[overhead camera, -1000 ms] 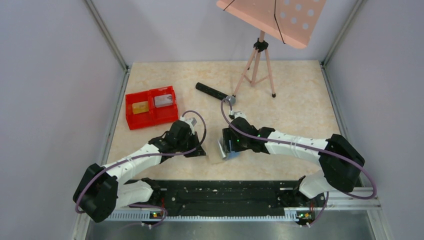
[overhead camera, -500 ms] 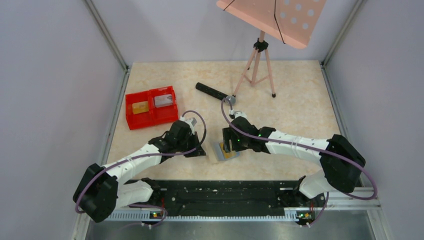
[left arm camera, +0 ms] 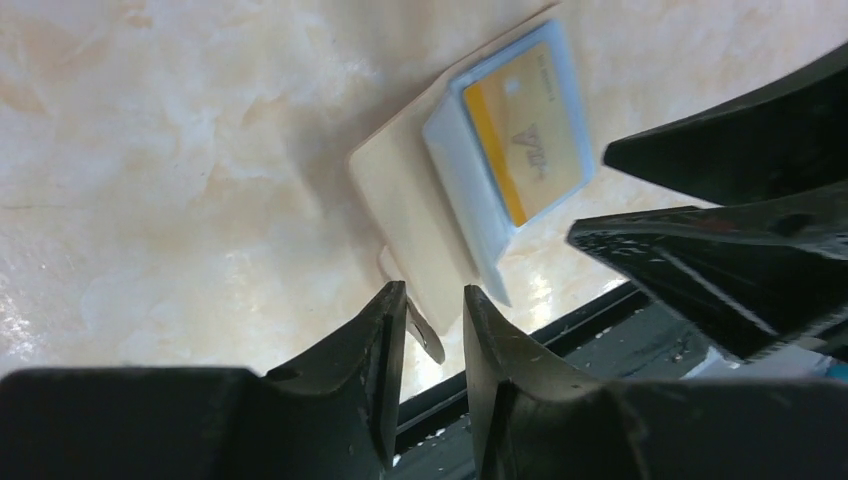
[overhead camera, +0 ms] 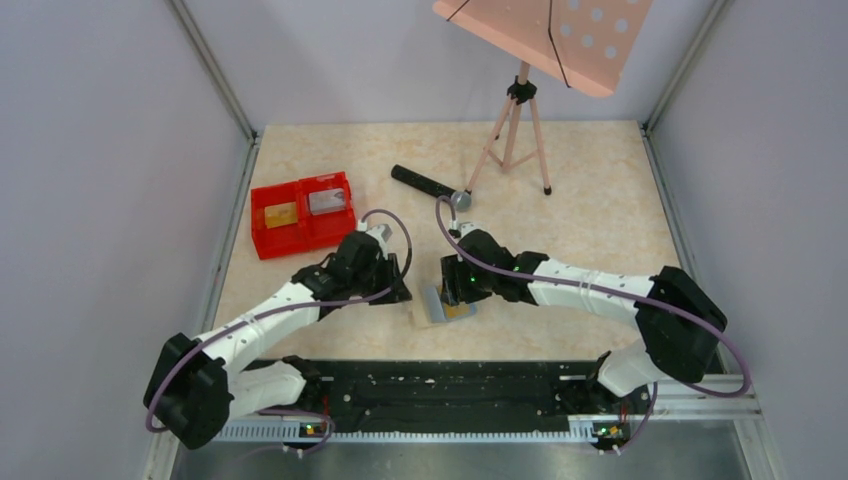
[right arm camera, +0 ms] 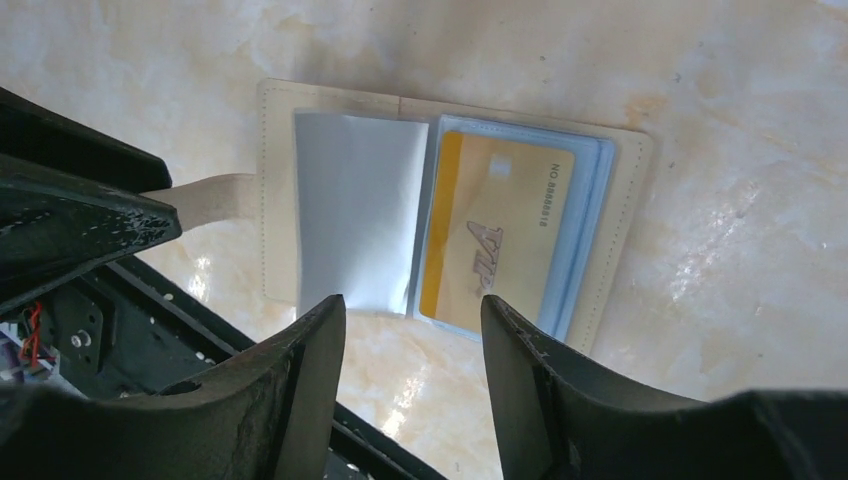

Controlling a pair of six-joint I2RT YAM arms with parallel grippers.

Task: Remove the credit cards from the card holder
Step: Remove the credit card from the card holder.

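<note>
The gold VIP card [right arm camera: 497, 236] (thin, stiff, slick) should be pinched at 1 exposed edge; card holder [right arm camera: 284, 190] lies open, right gripper [right arm camera: 412, 330] spread, left gripper [left arm camera: 425, 325] nearly closed, empty.

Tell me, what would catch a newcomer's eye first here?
Probably the open card holder lying flat on the marble table between both arms, a gold card showing in its clear sleeve. The right tool hovers open over it. Back left sits a bright red tray holding two more cards.

Beige marble-patterned tabletop [overhead camera: 600, 200], plain grey walls [overhead camera: 100, 150], pink perforated board on tripod [overhead camera: 515, 130]
</note>
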